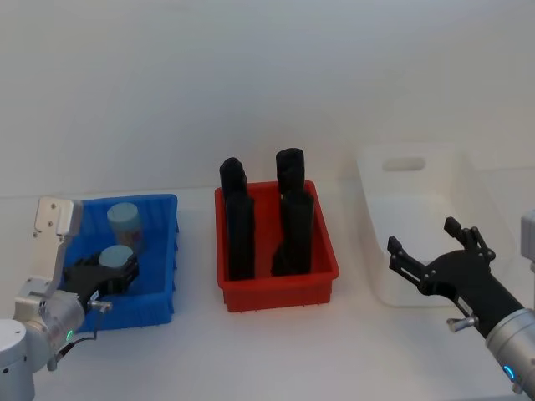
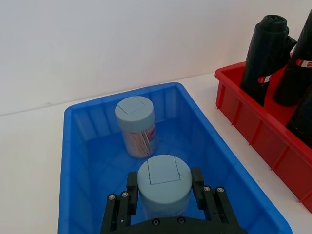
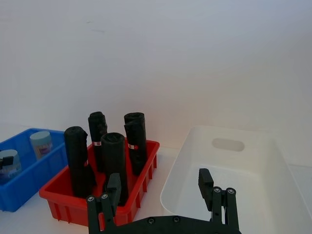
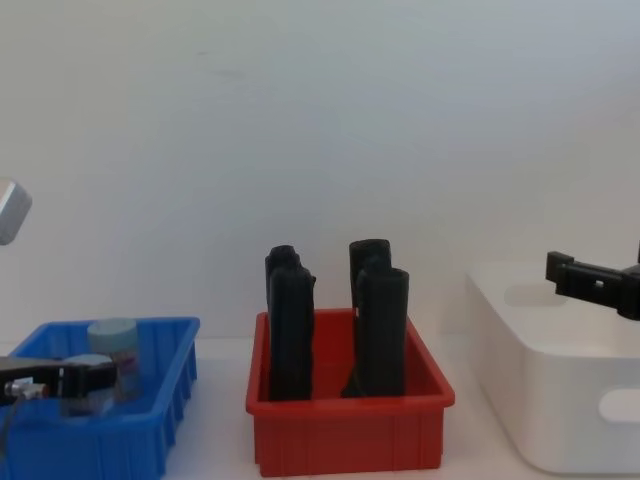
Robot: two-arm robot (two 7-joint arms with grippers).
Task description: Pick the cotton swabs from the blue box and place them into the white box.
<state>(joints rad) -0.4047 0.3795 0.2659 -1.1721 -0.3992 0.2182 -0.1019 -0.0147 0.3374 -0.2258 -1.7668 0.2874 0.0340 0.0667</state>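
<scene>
Two cotton swab jars stand in the blue box (image 1: 170, 251) at the left. My left gripper (image 1: 113, 271) is down inside the box, its fingers (image 2: 132, 187) pressed against both sides of the near jar (image 2: 163, 176), so it is shut on that jar. The far jar (image 2: 135, 116) stands free just behind it near the back wall. In the chest view the left gripper (image 4: 70, 378) sits low in the blue box (image 4: 150, 400). My right gripper (image 1: 422, 236) hovers open with nothing in it over the front left part of the white box (image 1: 418, 196) at the right.
Between the two boxes stands a red bin (image 1: 276, 292) holding several tall black rolls (image 1: 241, 225) that rise well above its rim. Bare white tabletop lies in front of all three containers, and a plain white wall stands behind.
</scene>
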